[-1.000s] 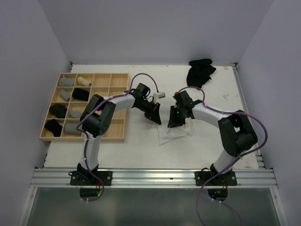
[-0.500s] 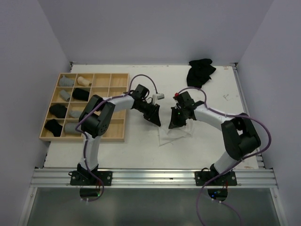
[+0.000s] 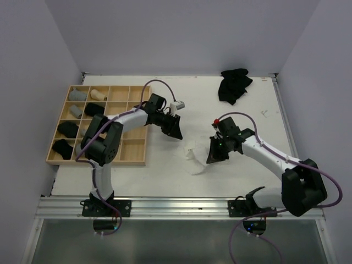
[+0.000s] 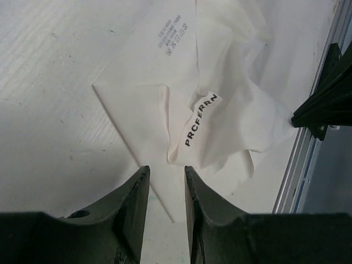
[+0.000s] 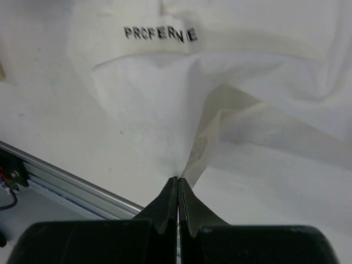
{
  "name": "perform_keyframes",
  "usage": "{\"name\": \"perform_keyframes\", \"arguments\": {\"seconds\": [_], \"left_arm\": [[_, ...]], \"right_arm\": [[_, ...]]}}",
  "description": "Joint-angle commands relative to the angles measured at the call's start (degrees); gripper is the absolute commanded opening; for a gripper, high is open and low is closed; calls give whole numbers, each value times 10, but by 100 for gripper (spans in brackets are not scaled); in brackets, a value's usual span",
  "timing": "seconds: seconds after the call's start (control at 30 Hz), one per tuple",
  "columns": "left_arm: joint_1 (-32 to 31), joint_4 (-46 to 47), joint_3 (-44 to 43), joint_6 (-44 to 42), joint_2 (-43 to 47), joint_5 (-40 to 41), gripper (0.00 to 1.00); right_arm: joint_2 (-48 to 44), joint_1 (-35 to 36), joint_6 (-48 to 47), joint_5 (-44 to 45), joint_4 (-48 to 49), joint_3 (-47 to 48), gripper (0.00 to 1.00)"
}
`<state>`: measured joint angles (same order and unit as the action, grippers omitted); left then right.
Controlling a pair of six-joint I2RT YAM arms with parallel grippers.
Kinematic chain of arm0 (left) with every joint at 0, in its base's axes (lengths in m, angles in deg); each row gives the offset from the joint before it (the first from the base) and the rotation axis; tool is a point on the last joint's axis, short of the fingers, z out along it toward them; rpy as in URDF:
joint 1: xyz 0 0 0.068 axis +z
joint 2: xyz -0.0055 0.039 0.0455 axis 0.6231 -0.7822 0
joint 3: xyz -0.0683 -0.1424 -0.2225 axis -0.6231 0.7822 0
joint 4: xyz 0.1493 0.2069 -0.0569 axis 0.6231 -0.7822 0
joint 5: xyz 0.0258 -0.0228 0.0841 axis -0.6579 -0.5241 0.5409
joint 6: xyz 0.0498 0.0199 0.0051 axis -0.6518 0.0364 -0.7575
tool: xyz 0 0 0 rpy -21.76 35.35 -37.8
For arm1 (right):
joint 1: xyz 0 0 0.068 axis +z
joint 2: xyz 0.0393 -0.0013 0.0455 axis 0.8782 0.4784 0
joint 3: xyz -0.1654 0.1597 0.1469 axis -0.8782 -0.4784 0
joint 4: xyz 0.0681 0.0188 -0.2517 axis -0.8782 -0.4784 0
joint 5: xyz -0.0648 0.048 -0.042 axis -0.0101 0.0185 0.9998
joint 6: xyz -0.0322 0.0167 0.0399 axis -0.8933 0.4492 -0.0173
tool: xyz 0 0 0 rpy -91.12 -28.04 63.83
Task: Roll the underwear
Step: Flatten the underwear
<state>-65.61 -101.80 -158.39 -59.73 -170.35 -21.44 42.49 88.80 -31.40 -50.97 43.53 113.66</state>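
Observation:
A limp white underwear [image 3: 195, 160] with a black-lettered label lies crumpled on the white table near the middle. My right gripper [image 3: 211, 158] is at its right edge. In the right wrist view that gripper [image 5: 177, 179] is shut, pinching a raised fold of the white underwear [image 5: 165, 104] at its tips. My left gripper [image 3: 176, 132] hangs to the upper left of the cloth, apart from it. Its view shows the gripper [image 4: 165, 169] open over the underwear's [image 4: 220, 82] near corner, with nothing between its fingers.
A wooden grid tray [image 3: 99, 161] stands at the left, holding several grey, black and beige rolls [image 3: 94, 109]. A heap of black garments [image 3: 234, 83] lies at the far right. The table's metal rail [image 3: 176, 208] runs along the near edge.
My right gripper has shut on the white cloth and pulled it toward the near edge, bunching it. My left gripper has opened and drawn back to the left, off the cloth.

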Motion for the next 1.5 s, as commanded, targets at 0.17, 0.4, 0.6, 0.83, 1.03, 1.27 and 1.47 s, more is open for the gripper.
{"name": "perform_keyframes", "arguments": {"seconds": [0.17,0.4,0.6,0.83,1.03,1.27,1.47], "left_arm": [[-16,11,-33,-7,-25,56,35],[-42,1,-52,-16,-32,107,35],[-69,-14,-55,-61,-22,149,36],[-75,-21,-76,-82,-22,216,38],[-75,-35,-106,-89,-31,236,40],[-74,-30,-94,-85,-30,222,43],[-74,-26,-91,-77,-37,213,44]], "right_arm": [[-76,3,-4,-19,-93,-71,0],[-83,11,-24,-5,-148,-54,20],[-124,10,4,81,-190,49,37],[-57,-3,22,213,-145,99,26],[66,-13,11,272,-123,146,25],[118,-68,-6,260,-74,162,32],[167,-96,-54,204,-38,183,32]]}}
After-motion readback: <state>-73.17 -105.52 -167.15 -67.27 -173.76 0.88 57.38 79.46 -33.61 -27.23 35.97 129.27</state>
